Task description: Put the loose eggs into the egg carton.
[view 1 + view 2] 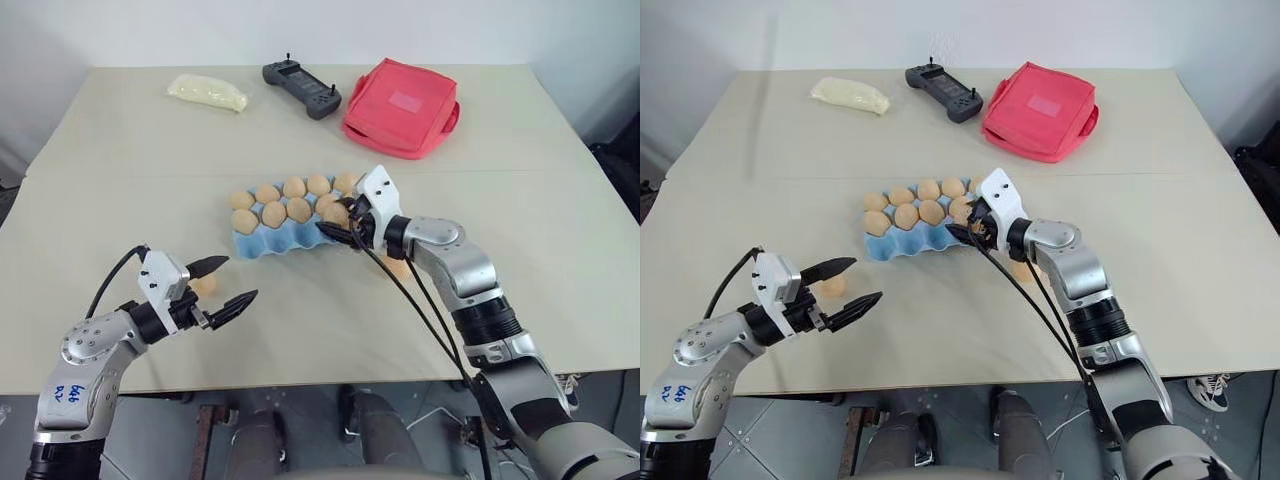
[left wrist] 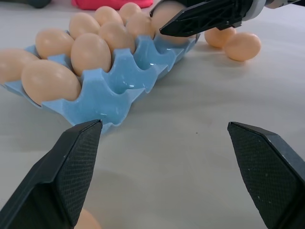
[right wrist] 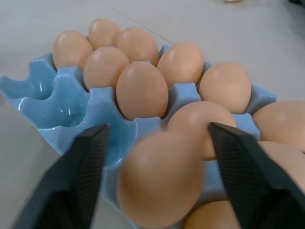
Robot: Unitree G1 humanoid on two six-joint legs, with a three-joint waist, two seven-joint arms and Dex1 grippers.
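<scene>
The light blue egg carton (image 1: 262, 245) lies mid-table, with tan eggs (image 1: 274, 212) in its two far rows and its near row of cups bare but for one egg at the right end. My right gripper (image 1: 343, 222) hovers over the carton's right end. Its fingers (image 3: 76, 176) stand apart with one egg (image 3: 159, 179) between them, just above a cup. Two loose eggs (image 2: 243, 45) lie on the table right of the carton. My left gripper (image 1: 238, 278) stands open near the front left, with nothing between its fingers. Another loose egg (image 1: 204, 285) lies just behind it.
A red fabric pouch (image 1: 402, 105), a black controller (image 1: 300, 87) and a pale yellow bag (image 1: 207, 92) lie along the table's far side. Black cables (image 1: 420, 300) hang from my right wrist over the table. The table's front edge runs just below my left gripper.
</scene>
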